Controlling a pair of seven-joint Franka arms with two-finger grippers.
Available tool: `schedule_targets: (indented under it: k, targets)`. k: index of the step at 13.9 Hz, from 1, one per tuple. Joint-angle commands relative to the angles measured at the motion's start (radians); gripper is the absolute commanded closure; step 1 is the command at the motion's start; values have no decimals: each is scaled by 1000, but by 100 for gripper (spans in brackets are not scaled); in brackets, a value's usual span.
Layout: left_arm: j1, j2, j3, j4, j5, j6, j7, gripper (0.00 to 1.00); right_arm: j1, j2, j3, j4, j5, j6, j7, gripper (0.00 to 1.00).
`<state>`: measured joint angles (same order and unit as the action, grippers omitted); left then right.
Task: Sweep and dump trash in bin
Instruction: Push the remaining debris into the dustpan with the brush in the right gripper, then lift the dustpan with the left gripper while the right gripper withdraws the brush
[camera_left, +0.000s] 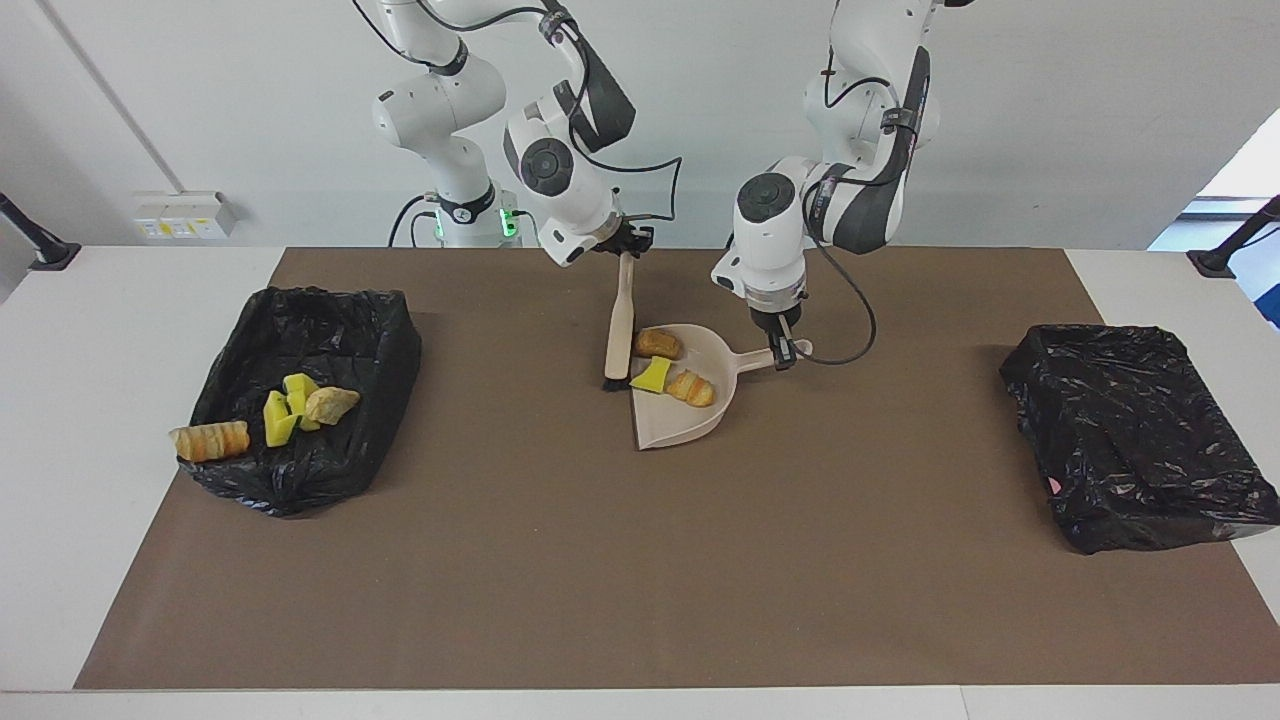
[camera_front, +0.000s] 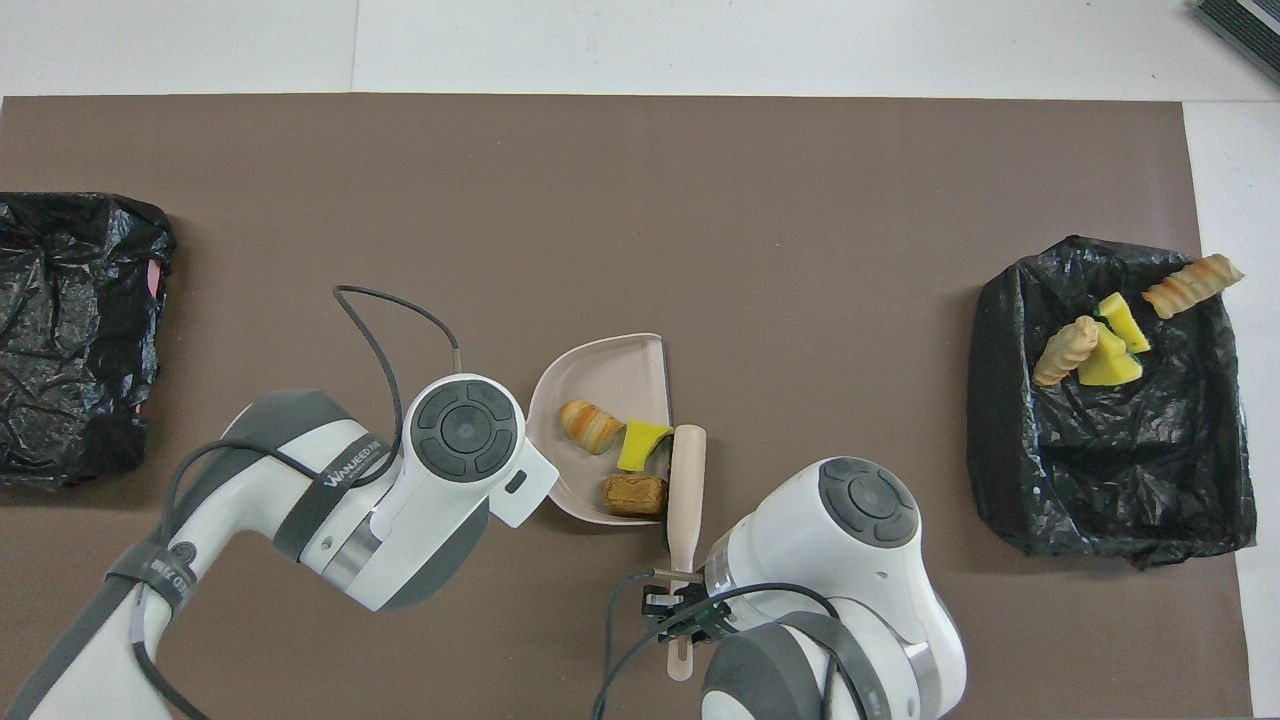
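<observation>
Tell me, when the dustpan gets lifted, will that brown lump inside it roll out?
Probably not if kept level. The brown lump looks blocky, flat-faced, so apt to slide, not roll. It sits by the dustpan mouth, beside the brush, so a forward tilt could spill it. It looks light, easily nudged.
</observation>
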<state>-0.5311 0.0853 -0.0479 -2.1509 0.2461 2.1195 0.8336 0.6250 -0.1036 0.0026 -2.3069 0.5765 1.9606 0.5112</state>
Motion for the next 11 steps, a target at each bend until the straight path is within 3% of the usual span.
schedule_targets:
  k: [1,7,11]
  targets:
    - [2,-13,6,-23,-1,23,39,100,1,38,-6,69,16,-15,-16,100]
    - [95,19,8,14,-113,43,200,100,-57,5,-12,222,-323,-299,-64,100]
    - [178,31,6,92,-122,25,240,100,-50,10,-3,257,-464,-325,-88,100]
